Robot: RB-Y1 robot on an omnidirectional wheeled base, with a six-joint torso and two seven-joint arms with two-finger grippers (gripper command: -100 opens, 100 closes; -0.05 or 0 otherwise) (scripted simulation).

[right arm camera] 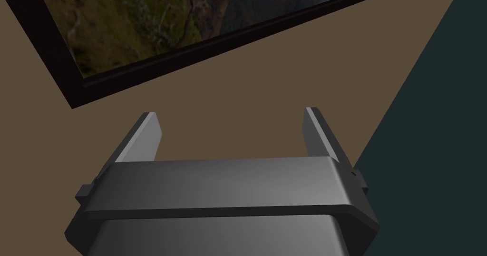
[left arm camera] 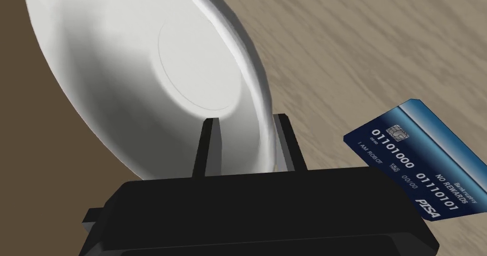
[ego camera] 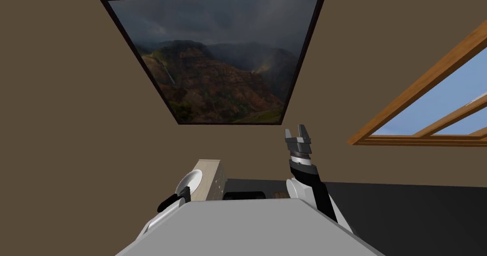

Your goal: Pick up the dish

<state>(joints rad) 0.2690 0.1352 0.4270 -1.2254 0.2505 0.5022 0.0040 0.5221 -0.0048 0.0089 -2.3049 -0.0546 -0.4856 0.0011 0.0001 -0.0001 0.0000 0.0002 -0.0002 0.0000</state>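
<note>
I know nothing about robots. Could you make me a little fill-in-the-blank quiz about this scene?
Fingers of the left gripper pinch the rim of a ____ dish.
A ____ bank card lies on the wood-grain top near it.
Fingers of the right gripper, raised before the wall, stand ____ and hold nothing.
Missing words: white; blue; open.

A blue bank card (left arm camera: 418, 160) lay flat on the light wood-grain bench (left arm camera: 371, 39), printed face up. A dark-framed landscape picture (ego camera: 214, 53) hung on the brown wall, with a wooden-framed window (ego camera: 428, 110) beside it.
</note>
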